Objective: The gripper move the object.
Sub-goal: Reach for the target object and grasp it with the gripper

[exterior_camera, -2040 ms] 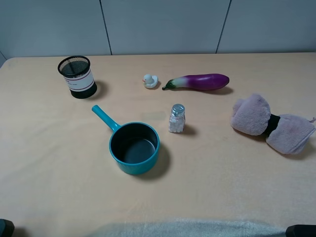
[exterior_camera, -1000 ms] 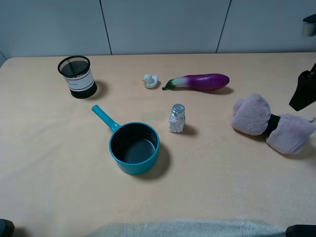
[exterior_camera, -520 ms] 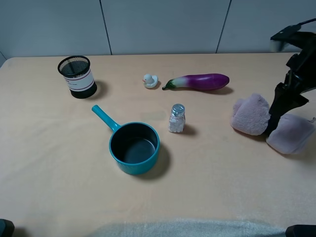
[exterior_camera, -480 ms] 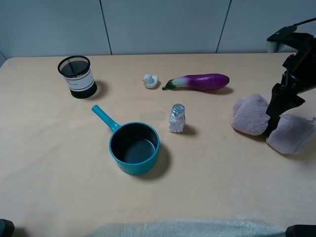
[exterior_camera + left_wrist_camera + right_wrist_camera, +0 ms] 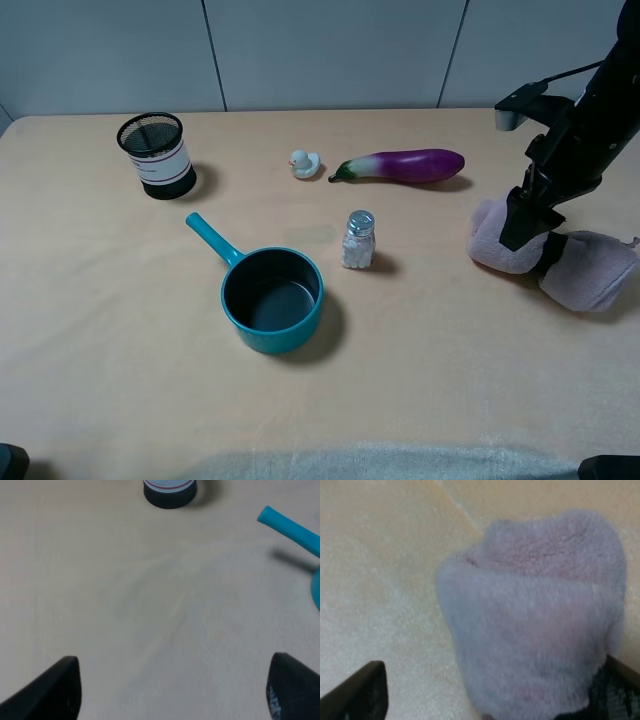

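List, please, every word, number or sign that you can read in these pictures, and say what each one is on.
None can be read.
White label on the black mesh cup: dark red stripes and a faint line of print, too small to read.
Salt shaker, teal pan, eggplant, toy duck, plush towel: no text visible.

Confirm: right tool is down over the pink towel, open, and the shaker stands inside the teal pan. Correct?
One thing is off. The shaker is not inside the teal pan; the exterior high view shows it standing on the table beside the pan, apart from it. The rest holds: the right tool is down over the pink towel, open.
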You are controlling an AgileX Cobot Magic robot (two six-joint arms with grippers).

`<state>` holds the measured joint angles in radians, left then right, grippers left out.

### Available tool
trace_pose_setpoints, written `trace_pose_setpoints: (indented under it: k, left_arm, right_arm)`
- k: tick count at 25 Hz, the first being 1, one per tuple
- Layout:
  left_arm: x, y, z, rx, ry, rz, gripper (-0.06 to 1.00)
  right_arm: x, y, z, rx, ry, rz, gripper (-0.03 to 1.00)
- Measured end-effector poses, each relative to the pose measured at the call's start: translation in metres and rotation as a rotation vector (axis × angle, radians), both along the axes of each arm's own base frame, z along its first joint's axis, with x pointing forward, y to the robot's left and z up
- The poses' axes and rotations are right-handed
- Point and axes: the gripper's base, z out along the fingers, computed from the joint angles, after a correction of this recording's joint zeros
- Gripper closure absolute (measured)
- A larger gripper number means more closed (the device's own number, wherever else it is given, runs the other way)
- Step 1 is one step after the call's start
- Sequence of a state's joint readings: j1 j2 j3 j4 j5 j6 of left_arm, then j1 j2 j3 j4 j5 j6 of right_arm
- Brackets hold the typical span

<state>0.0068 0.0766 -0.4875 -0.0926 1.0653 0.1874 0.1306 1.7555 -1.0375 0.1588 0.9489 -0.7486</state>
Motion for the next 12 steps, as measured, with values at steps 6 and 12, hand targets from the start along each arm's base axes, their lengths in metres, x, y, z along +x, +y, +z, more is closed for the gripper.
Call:
trace_pose_setpoints:
  k: [6,12]
  left_arm:
    - [0.0,0.0,0.0,0.0,0.0,0.0,0.19]
    - [0.0,0.0,0.0,0.0,0.0,0.0,0.19]
  right_arm:
    - [0.002,-0.001,-0.015,-0.02,0.02,-0.002,0.36]
    - [-0.005,-0.015,-0.029,-0.056,0.011,-0.013,0.36]
